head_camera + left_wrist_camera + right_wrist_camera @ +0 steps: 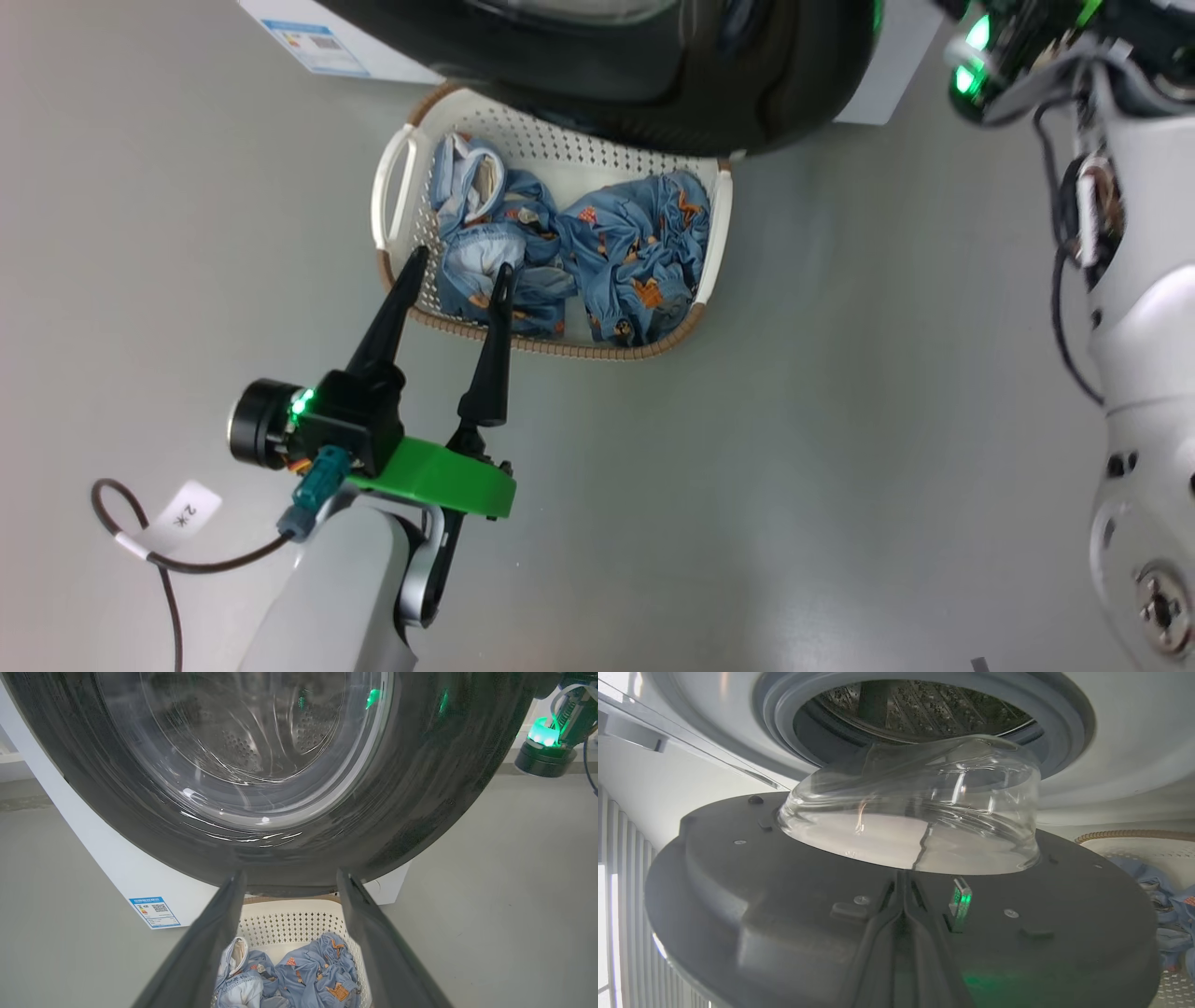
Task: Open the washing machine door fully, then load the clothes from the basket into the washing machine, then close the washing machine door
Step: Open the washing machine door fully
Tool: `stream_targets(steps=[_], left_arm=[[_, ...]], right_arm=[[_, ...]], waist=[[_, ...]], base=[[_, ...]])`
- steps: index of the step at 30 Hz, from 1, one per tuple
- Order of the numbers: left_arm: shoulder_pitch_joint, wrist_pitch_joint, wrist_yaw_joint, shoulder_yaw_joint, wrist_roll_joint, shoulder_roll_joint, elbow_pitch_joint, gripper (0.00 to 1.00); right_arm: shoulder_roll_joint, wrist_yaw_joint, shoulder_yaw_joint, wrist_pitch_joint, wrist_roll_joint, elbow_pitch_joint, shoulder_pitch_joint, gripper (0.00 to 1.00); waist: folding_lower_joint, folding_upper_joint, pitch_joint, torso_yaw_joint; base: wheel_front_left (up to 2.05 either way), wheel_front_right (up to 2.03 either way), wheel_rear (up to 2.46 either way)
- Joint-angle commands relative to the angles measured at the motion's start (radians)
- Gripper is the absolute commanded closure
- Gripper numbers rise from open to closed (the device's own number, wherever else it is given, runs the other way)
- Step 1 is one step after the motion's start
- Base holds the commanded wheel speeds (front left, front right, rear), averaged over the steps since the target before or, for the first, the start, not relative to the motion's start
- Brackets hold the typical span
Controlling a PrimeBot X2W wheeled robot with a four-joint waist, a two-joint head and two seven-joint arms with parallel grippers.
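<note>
On the grey floor (pixel 840 467), the basket (pixel 390 187) of clothes (pixel 635 252) sits beneath the part-open washing machine door (pixel 653 84). The left gripper (pixel 464 259) hovers open at its near side. The right gripper (pixel 904 879), fingers together, seemingly touches the door's inner face.

A white paper tag (pixel 189 511) on the thin dark cable (pixel 233 561), lower left of the head view, reads "2" followed by a star-like character. A blue-bordered label sticker (pixel 154 911) on the big white box-shaped washing machine (pixel 107 858), lower left of the left wrist view, carries a QR code; its print is too small to read.
</note>
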Motion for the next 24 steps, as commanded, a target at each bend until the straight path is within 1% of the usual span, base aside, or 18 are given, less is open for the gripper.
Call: stream_targets(steps=[1,7,15,17,24], left_arm=[[0.014,-0.008,0.011,0.035,0.009,0.020,-0.016,0.00],[0.035,-0.008,0.007,0.041,0.008,0.020,-0.009,0.00],[0.069,-0.008,-0.007,0.050,0.015,0.020,0.006,0.00],[0.081,-0.008,-0.011,0.052,0.017,0.020,0.011,0.00],[0.122,-0.008,-0.032,0.057,0.026,0.020,0.037,0.00]], right_arm=[[0.042,0.002,0.011,0.021,0.011,-0.054,0.041,1.00],[0.063,0.002,0.008,0.033,0.024,-0.143,0.150,1.00],[0.084,0.002,0.044,-0.029,0.018,-0.246,0.301,1.00],[0.086,0.002,0.067,-0.041,0.039,-0.258,0.334,1.00],[0.086,0.002,0.201,-0.125,0.148,-0.276,0.438,1.00]], waist=[[0.0000,0.0000,-0.019,-0.003],[0.0000,0.0000,-0.058,-0.006],[0.0000,0.0000,-0.119,-0.009],[0.0000,0.0000,-0.139,-0.010],[0.0000,0.0000,-0.206,-0.007]], base=[[0.00,0.00,0.00],[0.00,0.00,0.00],[0.00,0.00,0.00],[0.00,0.00,0.00],[0.00,0.00,0.00]])
